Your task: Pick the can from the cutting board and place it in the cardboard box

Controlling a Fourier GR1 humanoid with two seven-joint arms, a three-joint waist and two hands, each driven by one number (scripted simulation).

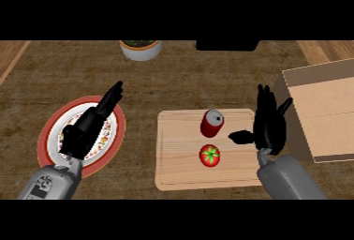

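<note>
The cardboard box point(332, 98) runs off the right edge, and the left hand point(81, 133) seemingly hides the plate's point(47, 127) middle.

A kitchen — cutting board point(205, 149), tomato point(210, 155), plate point(52, 126) on wooden counter point(180, 79).

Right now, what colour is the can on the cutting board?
Red body with a silvery top; the can shows best in the head view.

Dark brown woodgrain counter point(173, 79), paler wood point(14, 51) at top corners, white pot point(142, 50) at far edge
</note>
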